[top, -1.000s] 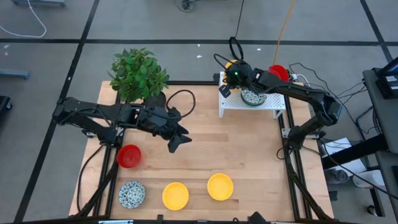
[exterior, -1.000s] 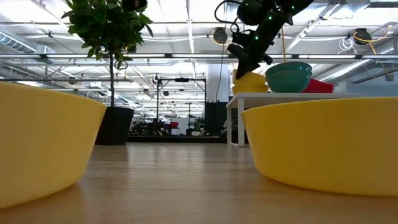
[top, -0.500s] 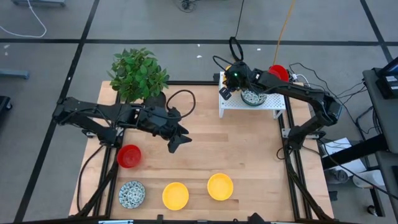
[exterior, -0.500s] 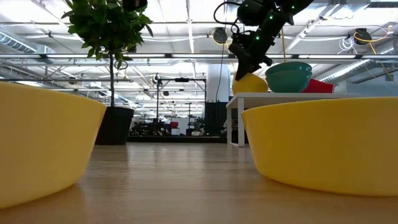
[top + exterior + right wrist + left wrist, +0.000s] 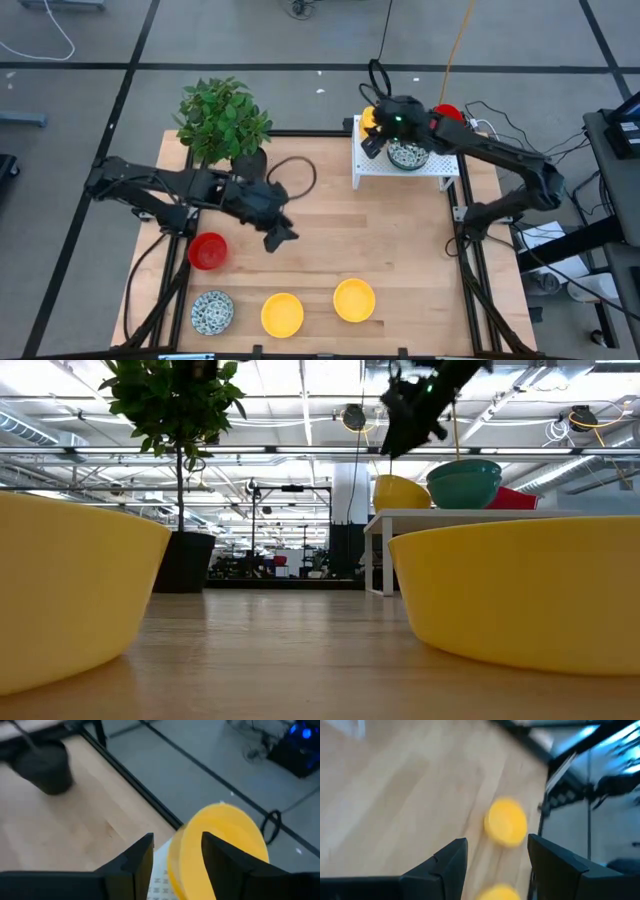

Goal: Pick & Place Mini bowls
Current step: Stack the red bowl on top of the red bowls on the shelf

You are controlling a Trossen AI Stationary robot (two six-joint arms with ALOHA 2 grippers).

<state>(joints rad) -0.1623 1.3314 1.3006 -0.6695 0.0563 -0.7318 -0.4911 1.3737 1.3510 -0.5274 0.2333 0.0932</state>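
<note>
Surface: wooden surface on a dark frame, grey floor all around it.
Back corner: potted plant at the back left; white perforated rack at the back right.
Bowls on the surface: red mini bowl on the left side; speckled mini bowl near the front left; two yellow mini bowls and along the front edge, apart from one another.
Bowls at the rack: speckled bowl on the rack; yellow bowl at the rack's back left corner; red bowl at the rack's back right corner.
Left end effector: over the middle left of the surface, near the red mini bowl; fingers apart, nothing between them. Its wrist view looks down on a yellow mini bowl.
Right end effector: raised above the rack's left end, just beside the yellow bowl there; fingers apart, gripping nothing. In its wrist view that yellow bowl shows beyond the fingers.
</note>
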